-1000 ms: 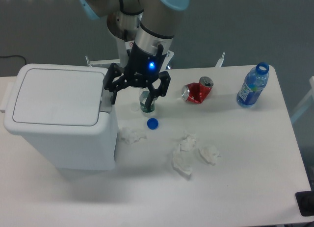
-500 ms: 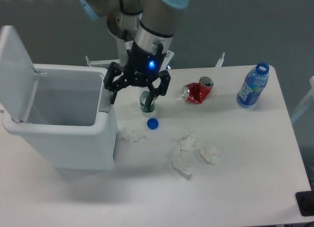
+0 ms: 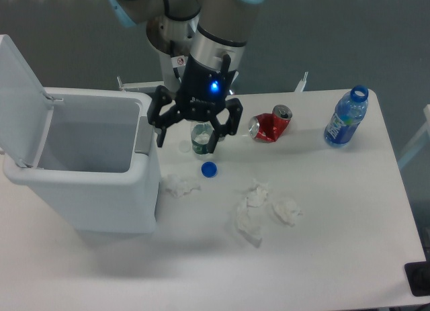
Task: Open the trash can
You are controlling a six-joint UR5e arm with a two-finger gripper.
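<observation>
White worktop (image 3: 349,230) carries the trash can (image 3: 87,183), lid (image 3: 20,96) raised. Beside it, the hand (image 3: 195,133) hangs spread open, empty. Water bottle (image 3: 346,117) label unreadable.

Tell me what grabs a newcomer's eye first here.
The big white trash can at the table's left, its lid standing open and the inside looking empty. Next, the black gripper with a blue light, open, just right of the bin's rim over a small green glass. Crumpled tissues, a crushed red can and a blue bottle lie to the right.
</observation>
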